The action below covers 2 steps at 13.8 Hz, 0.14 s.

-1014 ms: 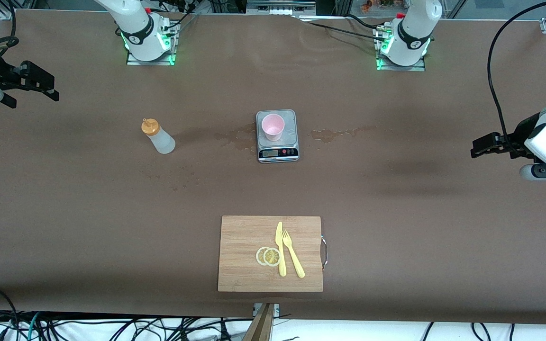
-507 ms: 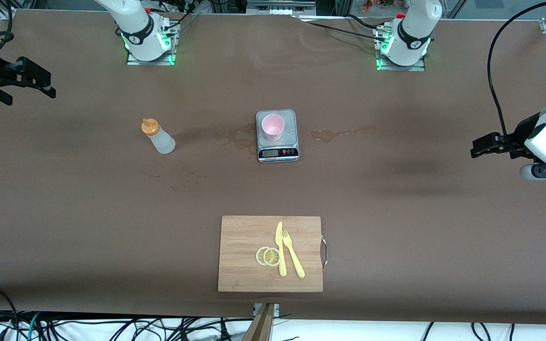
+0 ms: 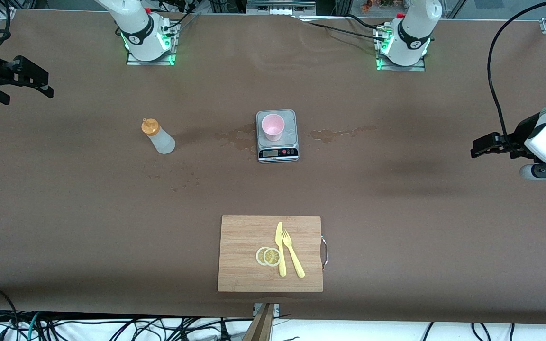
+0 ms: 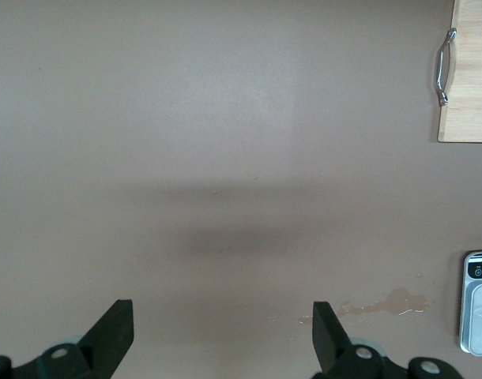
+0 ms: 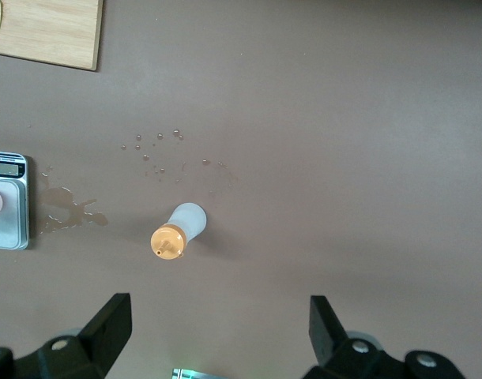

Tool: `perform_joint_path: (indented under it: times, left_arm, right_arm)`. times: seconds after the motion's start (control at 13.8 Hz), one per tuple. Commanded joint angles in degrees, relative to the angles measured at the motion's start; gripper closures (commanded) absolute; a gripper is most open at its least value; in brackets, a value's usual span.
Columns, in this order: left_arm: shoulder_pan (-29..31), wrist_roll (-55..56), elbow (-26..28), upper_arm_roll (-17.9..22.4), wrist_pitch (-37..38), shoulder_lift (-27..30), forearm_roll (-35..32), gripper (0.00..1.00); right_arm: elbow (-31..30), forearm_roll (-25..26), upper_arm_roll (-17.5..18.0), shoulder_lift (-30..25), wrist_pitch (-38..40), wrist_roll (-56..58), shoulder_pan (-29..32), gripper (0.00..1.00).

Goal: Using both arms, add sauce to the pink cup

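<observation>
The sauce bottle (image 3: 158, 138), translucent with an orange cap, stands upright on the brown table, beside the scale toward the right arm's end; the right wrist view shows the sauce bottle (image 5: 178, 231) from above. The pink cup (image 3: 273, 127) stands on a small silver scale (image 3: 277, 147) at mid-table. My right gripper (image 3: 26, 92) hangs open over the table's edge at the right arm's end, and it (image 5: 217, 332) holds nothing. My left gripper (image 3: 484, 147) waits open over the left arm's end, and it (image 4: 221, 339) has only bare table under it.
A wooden cutting board (image 3: 244, 237) with lemon slices (image 3: 268, 256), a yellow knife (image 3: 280, 248) and a fork (image 3: 293, 255) lies nearer the front camera than the scale. Wet stains (image 3: 334, 134) mark the table beside the scale.
My right gripper has barely moved. The left arm, bottle and cup have not moved.
</observation>
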State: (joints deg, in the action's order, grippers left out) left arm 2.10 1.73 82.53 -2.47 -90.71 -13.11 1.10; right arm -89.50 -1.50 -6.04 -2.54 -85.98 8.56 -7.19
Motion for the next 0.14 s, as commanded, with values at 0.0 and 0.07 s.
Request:
perform_joint_path:
  times: [0.0,0.07]
  left_arm:
    - [0.1,-1.2,-0.4,0.0,0.8,0.1,0.9,0.00]
    - [0.1,-1.2,-0.4,0.0,0.8,0.1,0.9,0.00]
  right_arm:
    - [1.9,0.6,0.2,0.8,1.6,-0.5,0.3,0.00]
    - [1.9,0.6,0.2,0.7,1.7,-0.4,0.3,0.00]
